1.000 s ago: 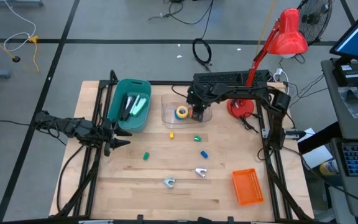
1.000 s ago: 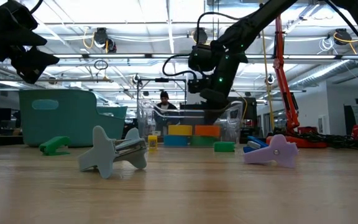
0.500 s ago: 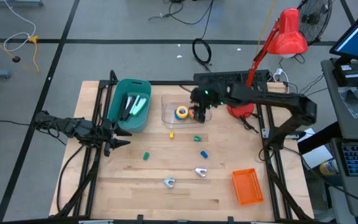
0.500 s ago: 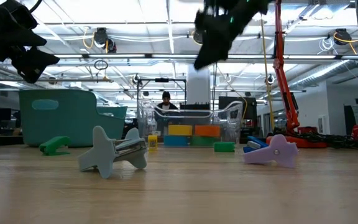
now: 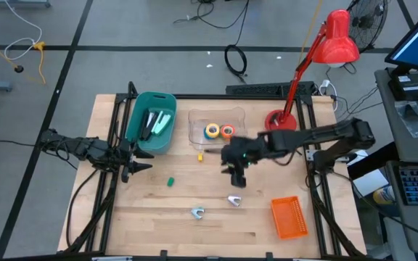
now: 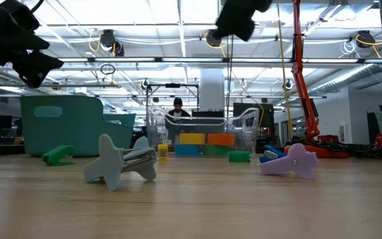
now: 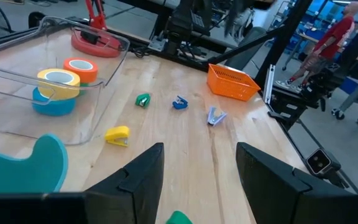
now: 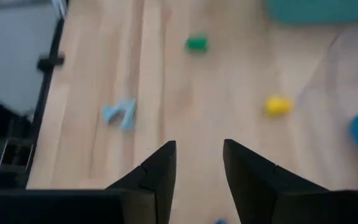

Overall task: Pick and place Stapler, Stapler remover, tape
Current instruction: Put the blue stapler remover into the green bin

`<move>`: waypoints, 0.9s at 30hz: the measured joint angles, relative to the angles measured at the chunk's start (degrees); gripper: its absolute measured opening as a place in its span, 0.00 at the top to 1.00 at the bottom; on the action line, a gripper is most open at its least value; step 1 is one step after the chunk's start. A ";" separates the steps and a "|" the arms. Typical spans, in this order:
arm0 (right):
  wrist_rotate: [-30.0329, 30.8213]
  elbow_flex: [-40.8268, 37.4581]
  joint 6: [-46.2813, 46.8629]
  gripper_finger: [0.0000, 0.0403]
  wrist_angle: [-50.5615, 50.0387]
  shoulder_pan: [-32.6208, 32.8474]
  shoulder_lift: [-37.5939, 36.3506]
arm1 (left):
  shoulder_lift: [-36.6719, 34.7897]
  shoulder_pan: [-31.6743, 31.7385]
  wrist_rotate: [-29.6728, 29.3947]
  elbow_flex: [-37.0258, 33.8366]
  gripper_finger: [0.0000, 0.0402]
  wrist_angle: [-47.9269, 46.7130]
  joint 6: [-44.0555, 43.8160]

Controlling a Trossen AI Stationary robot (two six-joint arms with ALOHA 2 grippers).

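Empty-jawed, parted, my right gripper hovers mid-table; next: descend squarely over blue stapler, six o'clock of clear tray.

A pale wooden table with plank seams carries everything. Toward its far left stands a teal plastic bin, and beside it a clear plastic tray. Just in front of the tray lies a small yellow stapler; a small green stapler lies nearer the middle left. Two pale grey staple removers rest near the front edge, close together, and an orange mesh basket sits at the front right. A red lamp base stands at the far right.
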 joint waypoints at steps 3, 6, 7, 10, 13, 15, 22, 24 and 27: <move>0.00 0.03 4.23 0.69 -1.68 2.41 1.77 | -0.02 -0.02 0.46 0.00 0.49 0.02 -0.12; 0.00 0.03 7.73 0.69 -3.56 4.55 3.75 | -0.02 0.00 0.48 0.00 0.49 0.01 -0.16; 0.00 0.03 8.82 0.69 -4.30 5.24 4.40 | -0.01 0.00 0.48 0.00 0.49 0.02 -0.20; 0.00 0.03 11.58 0.69 -7.52 6.92 6.23 | -0.02 0.00 0.51 0.00 0.49 0.02 -0.82; -0.03 0.01 13.24 0.69 -10.31 8.46 7.89 | -0.02 -0.02 0.51 0.00 0.49 0.02 -0.86; -0.11 0.01 13.37 0.69 -10.27 9.27 8.63 | 0.00 0.00 0.51 0.00 0.49 0.00 -0.86; 0.23 0.01 13.80 0.69 -12.18 10.32 10.31 | 0.00 0.00 0.53 0.00 0.49 0.00 -0.88; 0.83 0.05 13.84 0.69 -12.34 10.07 10.75 | -0.02 -0.02 0.55 0.00 0.49 0.02 -0.93; 3.74 -0.03 15.61 0.69 -13.92 9.64 11.00 | -0.02 0.00 0.57 0.00 0.49 0.02 -0.93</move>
